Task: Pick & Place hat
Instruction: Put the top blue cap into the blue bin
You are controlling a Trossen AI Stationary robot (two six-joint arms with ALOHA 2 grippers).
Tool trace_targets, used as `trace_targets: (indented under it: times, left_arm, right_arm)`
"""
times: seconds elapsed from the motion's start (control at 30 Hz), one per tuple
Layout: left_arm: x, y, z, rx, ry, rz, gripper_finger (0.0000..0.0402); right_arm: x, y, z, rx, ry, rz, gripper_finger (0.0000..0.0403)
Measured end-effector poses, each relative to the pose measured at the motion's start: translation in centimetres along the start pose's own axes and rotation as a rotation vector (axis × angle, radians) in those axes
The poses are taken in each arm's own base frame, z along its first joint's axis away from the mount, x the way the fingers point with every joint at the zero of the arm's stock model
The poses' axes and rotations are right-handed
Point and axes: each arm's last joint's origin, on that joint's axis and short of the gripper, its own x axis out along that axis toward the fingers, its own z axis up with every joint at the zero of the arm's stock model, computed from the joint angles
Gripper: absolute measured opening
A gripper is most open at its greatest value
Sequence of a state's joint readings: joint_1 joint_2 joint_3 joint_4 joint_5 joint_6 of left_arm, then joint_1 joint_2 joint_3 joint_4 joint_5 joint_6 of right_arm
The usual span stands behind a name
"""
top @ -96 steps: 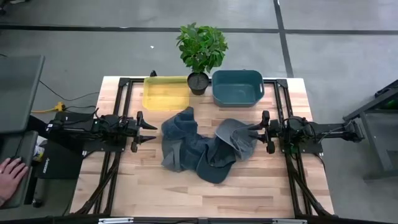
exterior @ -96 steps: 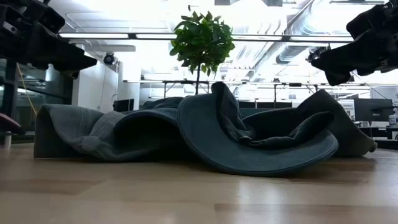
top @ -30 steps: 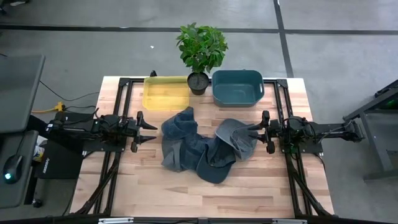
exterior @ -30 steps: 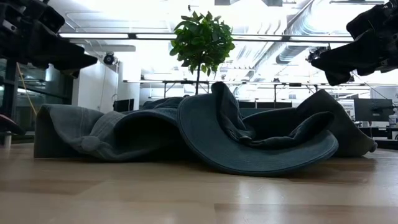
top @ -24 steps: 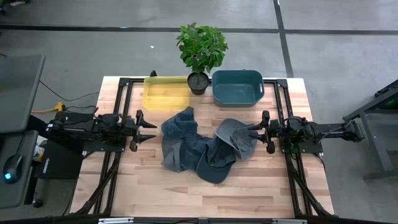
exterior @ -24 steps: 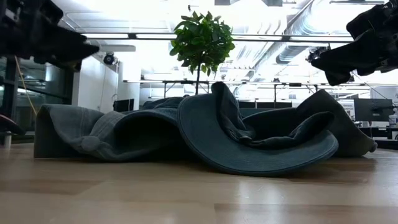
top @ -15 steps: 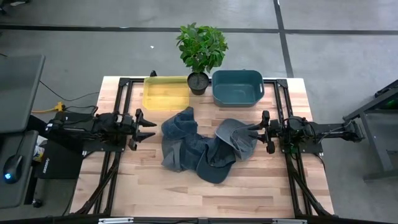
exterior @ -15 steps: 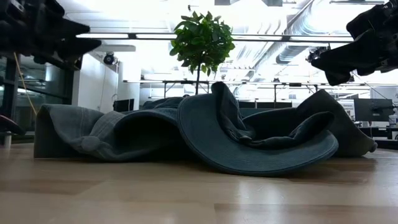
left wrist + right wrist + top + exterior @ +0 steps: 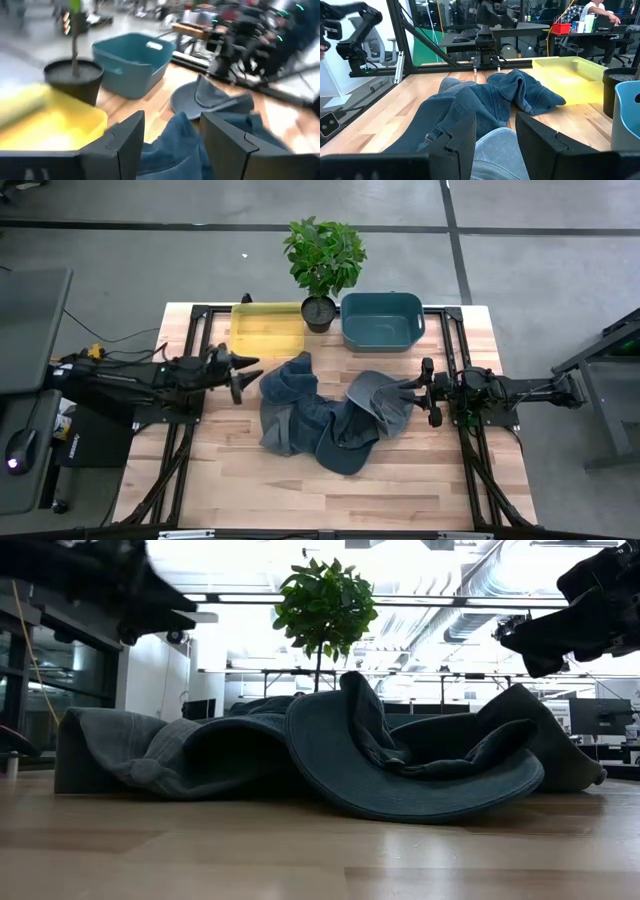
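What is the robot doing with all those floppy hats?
The left gripper is open and rising beside the pile of blue-grey hats in the middle of the table, but it holds nothing yet. The right gripper waits, open, at the pile's other side. The yellow bin and teal bin at the back, either side of a potted plant, have no hats in them.

A light wooden table (image 9: 410, 470) stands on a grey concrete floor (image 9: 540, 260) crossed by dark seams. Beyond it, bright ceiling light strips (image 9: 240, 597) and silver ducts (image 9: 470, 600) run overhead. Desks (image 9: 520, 35) fill the room behind, where a person (image 9: 600, 11) sits.
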State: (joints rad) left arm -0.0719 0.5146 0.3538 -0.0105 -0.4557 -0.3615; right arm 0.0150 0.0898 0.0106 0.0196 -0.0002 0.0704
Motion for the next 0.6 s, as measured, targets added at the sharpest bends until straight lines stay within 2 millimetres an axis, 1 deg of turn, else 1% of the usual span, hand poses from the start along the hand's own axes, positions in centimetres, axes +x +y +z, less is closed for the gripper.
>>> trace_targets:
  times: [0.13,0.2,0.27,0.4,0.5,0.6]
  left_arm:
    - [1.0,-0.6,0.9,-0.215,0.103,0.17,0.019]
    - [1.1,-0.6,1.1,-0.332,0.126,0.258,0.019]
    - [1.1,-0.3,1.0,-0.407,0.145,0.315,0.019]
    - [1.1,1.3,0.2,-0.539,0.225,0.343,0.019]
    - [1.4,2.5,-0.2,-0.623,0.225,0.31,0.019]
    - [1.9,4.0,-1.1,-0.698,0.241,0.316,0.019]
  right_arm:
    - [0.0,0.0,0.0,0.0,0.0,0.0,0.0134]
    - [0.0,0.0,0.0,0.0,0.0,0.0,0.0134]
    - [0.0,0.0,0.0,0.0,0.0,0.0,0.0134]
    - [0.0,0.0,0.0,0.0,0.0,0.0,0.0134]
    - [0.0,0.0,0.0,0.0,0.0,0.0,0.0134]
    - [0.0,0.0,0.0,0.0,0.0,0.0,0.0134]
